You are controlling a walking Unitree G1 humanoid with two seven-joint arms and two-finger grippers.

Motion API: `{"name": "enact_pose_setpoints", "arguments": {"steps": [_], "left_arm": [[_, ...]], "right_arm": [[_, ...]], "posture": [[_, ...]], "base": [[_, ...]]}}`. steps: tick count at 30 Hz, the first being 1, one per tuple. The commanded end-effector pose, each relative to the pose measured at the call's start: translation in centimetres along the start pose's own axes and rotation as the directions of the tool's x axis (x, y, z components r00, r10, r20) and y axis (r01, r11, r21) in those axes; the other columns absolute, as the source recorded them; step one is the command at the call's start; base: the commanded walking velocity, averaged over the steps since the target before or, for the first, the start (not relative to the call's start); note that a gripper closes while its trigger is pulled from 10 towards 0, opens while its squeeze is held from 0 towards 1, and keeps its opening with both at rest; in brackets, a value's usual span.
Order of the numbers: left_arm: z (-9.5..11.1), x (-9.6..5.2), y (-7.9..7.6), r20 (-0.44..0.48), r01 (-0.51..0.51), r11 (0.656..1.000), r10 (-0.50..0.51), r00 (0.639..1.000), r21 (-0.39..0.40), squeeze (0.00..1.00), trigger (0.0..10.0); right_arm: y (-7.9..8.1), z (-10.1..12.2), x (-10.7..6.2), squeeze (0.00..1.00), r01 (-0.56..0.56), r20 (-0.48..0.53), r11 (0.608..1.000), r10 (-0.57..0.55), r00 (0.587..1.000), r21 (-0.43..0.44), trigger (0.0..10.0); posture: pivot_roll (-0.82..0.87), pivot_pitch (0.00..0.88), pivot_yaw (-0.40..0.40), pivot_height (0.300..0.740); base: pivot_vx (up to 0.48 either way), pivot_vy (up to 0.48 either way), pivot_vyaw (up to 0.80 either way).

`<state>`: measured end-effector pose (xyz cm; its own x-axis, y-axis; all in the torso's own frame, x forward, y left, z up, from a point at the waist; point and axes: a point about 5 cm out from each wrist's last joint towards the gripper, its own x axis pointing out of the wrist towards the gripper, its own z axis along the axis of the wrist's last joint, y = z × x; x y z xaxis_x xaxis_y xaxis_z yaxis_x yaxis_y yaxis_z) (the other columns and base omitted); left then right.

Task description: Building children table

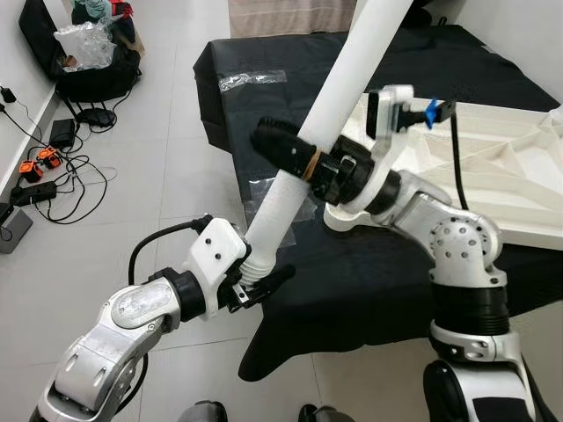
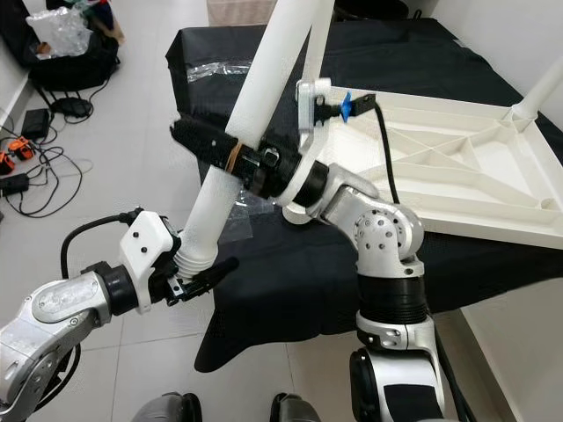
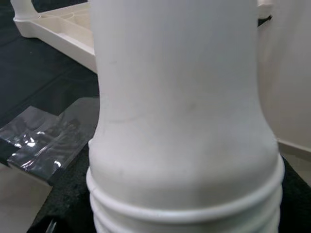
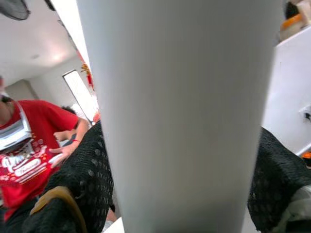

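Note:
A long white table leg (image 1: 327, 114) slants up from lower left to the top of the view, its threaded end (image 1: 257, 264) at the bottom. My left gripper (image 1: 255, 286) is shut on that threaded end, seen close in the left wrist view as white ribs (image 3: 184, 204). My right gripper (image 1: 286, 149) is shut around the leg's middle, its black fingers (image 4: 82, 184) on both sides of the leg (image 4: 184, 116). The white tabletop (image 2: 457, 167) lies upside down on a black cloth, with another leg (image 2: 541, 92) standing at its far right corner.
The black cloth (image 1: 369, 272) covers a low surface ahead. Clear plastic wrappers (image 1: 251, 81) lie on it. Cables, chargers (image 1: 62, 132) and a black bag (image 1: 97, 75) sit on the tiled floor at left. A person in a red shirt (image 4: 29, 155) is in the right wrist view.

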<state>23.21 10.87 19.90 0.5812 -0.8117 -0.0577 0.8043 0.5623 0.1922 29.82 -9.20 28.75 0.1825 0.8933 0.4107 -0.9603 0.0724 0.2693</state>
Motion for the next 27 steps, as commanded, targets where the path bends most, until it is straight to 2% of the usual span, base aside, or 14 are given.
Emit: {"name": "enact_pose_setpoints", "arguments": {"steps": [1, 8, 22, 27], "left_arm": [[0.3, -0.2, -0.3, 0.019, 0.007, 1.0, -0.007, 1.0, -0.021, 0.0, 10.0], [0.6, -0.1, -0.9, 0.039, 0.041, 0.995, -0.037, 0.999, -0.087, 0.0, 10.0], [0.4, -0.5, -1.9, 0.025, 0.088, 0.988, -0.085, 0.996, -0.13, 0.0, 10.0], [0.3, -0.6, -2.5, 0.015, 0.115, 0.981, -0.114, 0.993, -0.155, 0.0, 10.0]], "right_arm": [[0.6, -0.2, 0.1, 0.0, -0.045, -0.01, 0.999, 0.045, 0.999, -0.001, 10.0], [0.9, -0.2, 0.1, 0.0, -0.077, -0.01, 0.997, 0.077, 0.997, 0.01, 10.0], [1.0, -0.6, 0.2, 0.0, -0.104, -0.034, 0.995, 0.104, 0.994, 0.008, 10.0], [0.9, -1.1, -0.2, 0.0, -0.115, -0.075, 0.993, 0.114, 0.991, 0.003, 10.0]], "posture": [[0.05, 0.158, -0.034, 0.74], [0.05, 0.159, -0.035, 0.74], [0.05, 0.161, -0.033, 0.74], [0.05, 0.165, -0.031, 0.74]], "base": [[0.0, 0.0, 0.0], [0.0, 0.0, 0.0], [0.0, 0.0, 0.0], [0.0, 0.0, 0.0]]}}
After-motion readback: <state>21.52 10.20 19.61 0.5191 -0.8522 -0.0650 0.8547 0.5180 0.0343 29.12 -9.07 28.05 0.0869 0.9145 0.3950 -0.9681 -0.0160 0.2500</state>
